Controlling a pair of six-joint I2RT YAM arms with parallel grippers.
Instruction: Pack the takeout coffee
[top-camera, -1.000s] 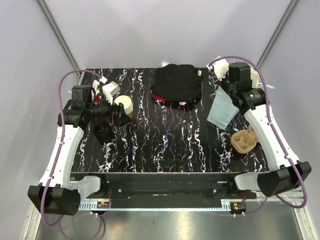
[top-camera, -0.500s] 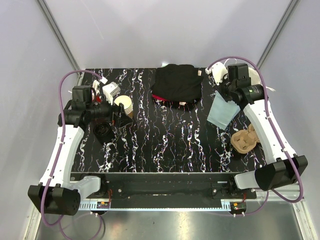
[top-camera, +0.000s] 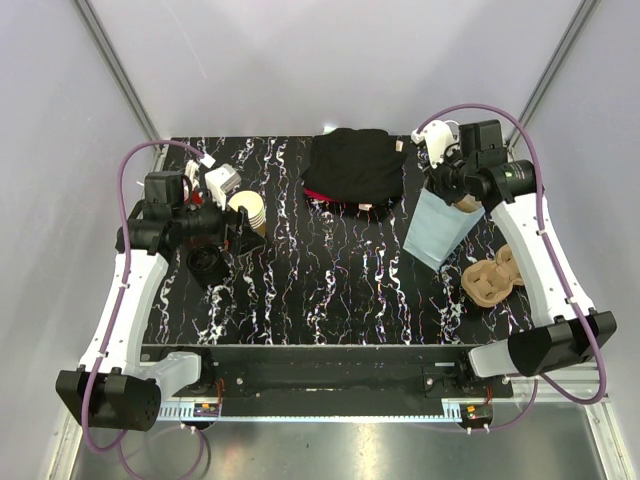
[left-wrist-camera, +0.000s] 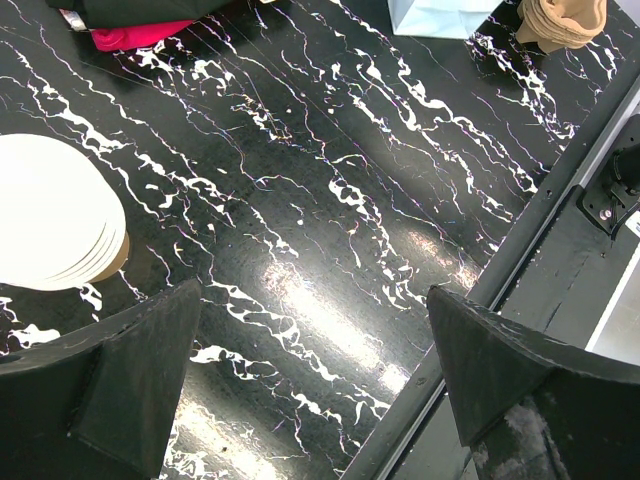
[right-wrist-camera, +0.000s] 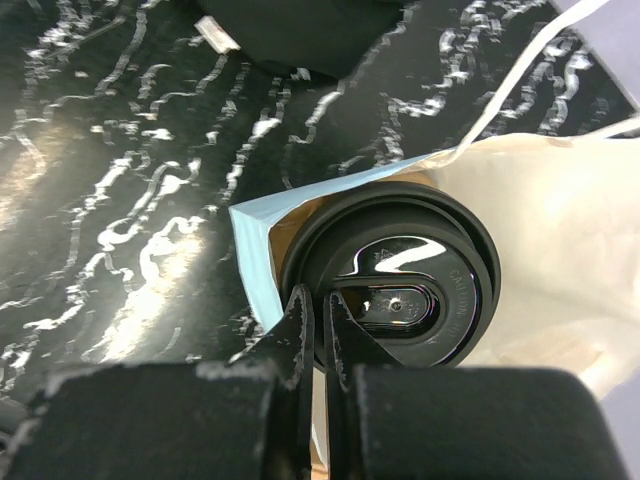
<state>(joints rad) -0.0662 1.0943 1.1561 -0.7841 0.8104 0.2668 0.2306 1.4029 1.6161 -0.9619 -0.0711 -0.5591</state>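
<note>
The takeout coffee (right-wrist-camera: 420, 255) shows in the right wrist view as a round black lid inside the mouth of a light blue paper bag (right-wrist-camera: 252, 262). My right gripper (right-wrist-camera: 318, 300) is shut on the bag's upper edge, right beside the lid's rim. From above, the bag (top-camera: 432, 228) hangs raised and tilted from the right gripper (top-camera: 441, 186) at the table's right rear. My left gripper (left-wrist-camera: 312, 300) is open over bare table near the left edge, with nothing between its fingers (left-wrist-camera: 150, 360).
A nested stack of tan cups (top-camera: 250, 212) lies just past the left gripper (top-camera: 236, 228). Black lids (top-camera: 207, 265) sit below it. A black cloth bag (top-camera: 350, 168) lies at the rear middle, and a moulded tan cup carrier (top-camera: 490, 278) at the right.
The right arm has swung left and lowered the hanging blue bag a little. The left arm has not moved.
</note>
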